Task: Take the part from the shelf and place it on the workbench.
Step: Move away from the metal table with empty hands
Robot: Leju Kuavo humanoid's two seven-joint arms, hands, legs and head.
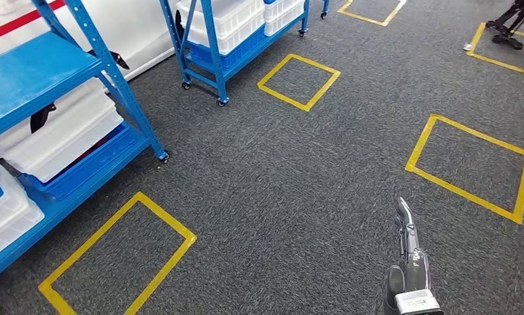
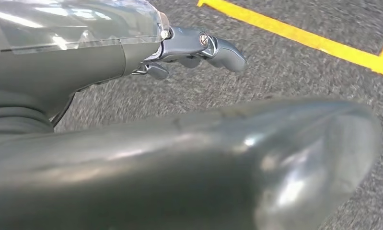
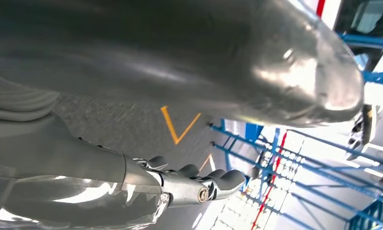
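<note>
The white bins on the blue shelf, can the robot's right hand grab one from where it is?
Probably not. The right hand is held out over the carpet, open and holding nothing, while the white bins sit across the floor on the blue shelf.

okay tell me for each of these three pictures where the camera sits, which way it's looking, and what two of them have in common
Head view: high on the body, looking down at grey carpet, blue shelves; right hand is held out.
Left wrist view: behind the left hand, facing carpet.
Right wrist view: behind the right hand, facing the shelves.
Shared: yellow tape squares, carpet.

Blue shelf (image 1: pixel 108 72) with white bins (image 1: pixel 62 134)
</note>
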